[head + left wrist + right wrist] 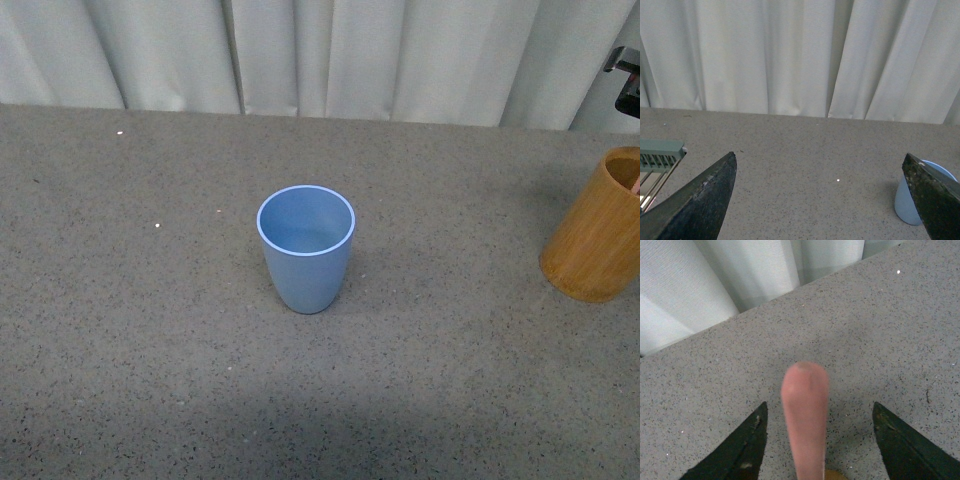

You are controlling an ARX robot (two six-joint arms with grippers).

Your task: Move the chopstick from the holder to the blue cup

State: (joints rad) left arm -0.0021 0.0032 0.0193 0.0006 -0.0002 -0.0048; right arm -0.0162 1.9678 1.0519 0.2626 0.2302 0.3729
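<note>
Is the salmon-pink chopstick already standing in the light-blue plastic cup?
No: the light-blue plastic cup is empty inside, and the salmon-pink chopstick pokes from the brown wooden cylinder holder.

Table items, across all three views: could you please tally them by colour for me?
Light blue: 1, the blue cup
Brown-orange: 1, the holder
Salmon-pink: 1, the chopstick
Pale green: 1, a slatted object cut off at the picture's edge, kind unclear
Total: 4

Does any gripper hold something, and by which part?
Nothing is held. The right gripper is open around the chopstick top, not touching it; the left gripper is open and empty.
</note>
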